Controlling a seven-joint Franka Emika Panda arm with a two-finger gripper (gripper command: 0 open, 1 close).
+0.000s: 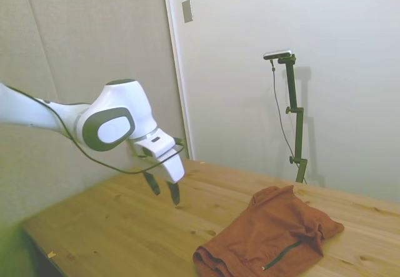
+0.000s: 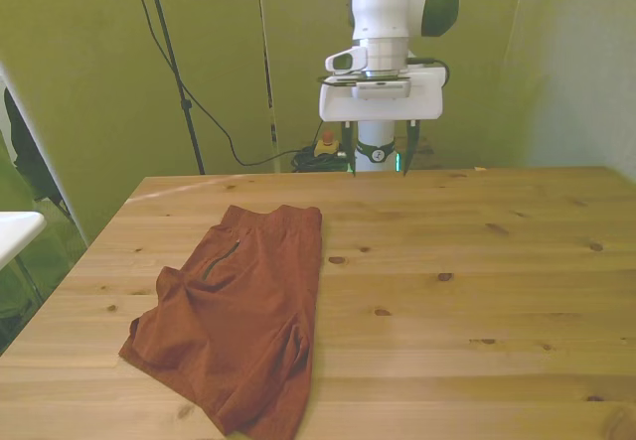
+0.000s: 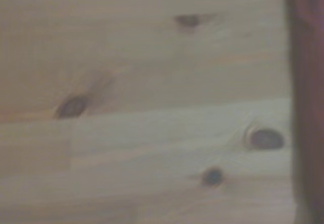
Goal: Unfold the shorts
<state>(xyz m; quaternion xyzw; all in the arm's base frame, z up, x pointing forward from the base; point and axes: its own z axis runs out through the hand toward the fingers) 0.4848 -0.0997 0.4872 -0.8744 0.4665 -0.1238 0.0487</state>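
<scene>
The gripper (image 2: 380, 162) hangs above the bench (image 2: 477, 261) with jaws spread; the shorts (image 2: 238, 311) lie well apart toward the front view's left, long axis running toward the near edge.

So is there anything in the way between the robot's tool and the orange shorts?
Nothing visible. The tool hangs open above the table's far edge, and the shorts lie folded toward the front view's left. Only bare wood shows between them, and the wrist view shows the same.
</scene>
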